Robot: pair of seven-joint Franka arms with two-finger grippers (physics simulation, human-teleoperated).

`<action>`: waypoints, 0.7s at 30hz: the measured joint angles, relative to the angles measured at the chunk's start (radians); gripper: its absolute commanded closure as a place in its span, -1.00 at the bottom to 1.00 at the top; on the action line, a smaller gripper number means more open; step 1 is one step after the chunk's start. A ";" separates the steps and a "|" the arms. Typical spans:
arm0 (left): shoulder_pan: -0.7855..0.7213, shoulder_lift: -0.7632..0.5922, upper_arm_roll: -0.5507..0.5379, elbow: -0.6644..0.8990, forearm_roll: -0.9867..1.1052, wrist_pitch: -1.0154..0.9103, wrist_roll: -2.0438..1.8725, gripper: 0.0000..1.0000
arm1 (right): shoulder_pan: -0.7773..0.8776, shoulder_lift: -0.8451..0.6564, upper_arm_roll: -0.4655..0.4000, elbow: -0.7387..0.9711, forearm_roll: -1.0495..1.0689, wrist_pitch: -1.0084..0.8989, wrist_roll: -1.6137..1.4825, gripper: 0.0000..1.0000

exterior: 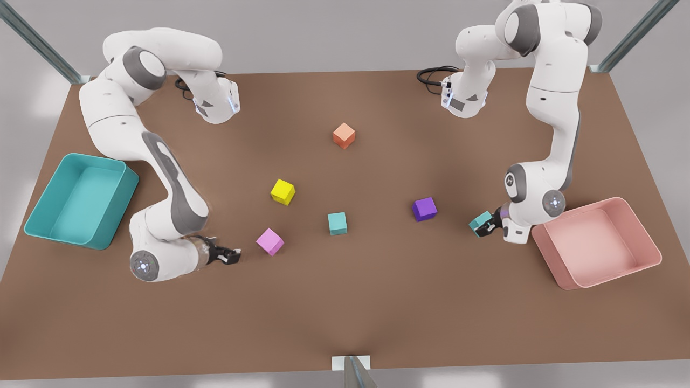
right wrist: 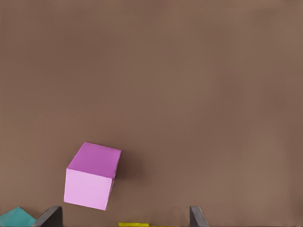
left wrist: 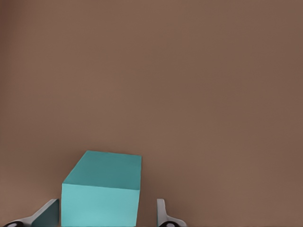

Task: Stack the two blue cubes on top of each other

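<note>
Blue cubes sit apart on the brown counter (exterior: 345, 302). One blue cube (exterior: 337, 223) rests alone near the middle. The other blue cube (exterior: 480, 222) is at the front view's right, partly hidden between the fingers of the left hand (exterior: 488, 227), which is still open around it just beside the pink bin (exterior: 641, 237). In the left wrist view this cube (left wrist: 103, 191) is cut off at the edge, with a finger (left wrist: 163, 215) on each side.

The right hand (exterior: 233, 255) is at the front view's left, fingers spread wide and holding nothing, near the pink cube (exterior: 269, 241). The teal bin (exterior: 116, 207) sits by that arm.

A yellow cube (exterior: 283, 192), an orange cube (exterior: 344, 135) and a purple cube (exterior: 425, 208) lie spread out with bare counter between them. The near half of the counter is open. Grey floor lies around the counter.
</note>
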 measured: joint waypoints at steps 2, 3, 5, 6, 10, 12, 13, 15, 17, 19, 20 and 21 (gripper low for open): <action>0.000 0.015 0.000 -0.001 0.001 0.007 -0.004 -1.00 | -0.027 -0.146 -0.003 0.039 -0.105 -0.105 -0.088 -1.00; 0.000 0.021 0.000 -0.002 0.001 0.009 -0.006 -1.00 | -0.014 -0.264 -0.034 0.047 -0.110 -0.154 -0.131 -1.00; -0.001 0.033 0.000 -0.003 0.001 0.014 -0.009 -0.97 | 0.153 -0.482 -0.311 -0.029 -0.021 -0.201 -0.220 -1.00; -0.002 0.038 0.000 -0.003 0.002 0.015 -0.011 -0.79 | 0.196 -0.542 -0.375 -0.087 0.015 -0.201 -0.261 -1.00; -0.008 0.047 0.000 -0.001 0.006 0.020 -0.021 -0.30 | 0.248 -0.564 -0.443 -0.142 0.085 -0.199 -0.403 -1.00; -0.008 0.030 -0.004 0.020 0.013 0.018 -0.026 -0.30 | 0.247 -0.540 -0.449 -0.143 0.096 -0.194 -0.463 -1.00; -0.009 0.024 -0.007 0.080 0.023 -0.005 -0.028 -0.30 | 0.247 -0.536 -0.450 -0.140 0.098 -0.191 -0.486 -1.00; -0.044 0.021 -0.009 0.291 0.050 -0.116 -0.031 -0.30 | 0.251 -0.534 -0.447 -0.087 0.094 -0.193 -0.528 -1.00; -0.207 0.023 -0.009 0.420 0.080 -0.232 -0.048 -0.30 | 0.251 -0.534 -0.449 -0.055 0.090 -0.198 -0.565 -1.00; -0.442 0.047 -0.013 0.464 0.095 -0.314 -0.090 -0.30 | 0.249 -0.534 -0.453 -0.045 0.083 -0.202 -0.598 -1.00; -0.539 0.074 -0.016 0.494 0.100 -0.346 -0.116 -0.30 | 0.248 -0.534 -0.453 -0.043 0.081 -0.203 -0.613 -1.00; -0.621 0.109 -0.018 0.532 0.102 -0.372 -0.145 -0.30 | 0.248 -0.534 -0.452 -0.042 0.079 -0.205 -0.627 -1.00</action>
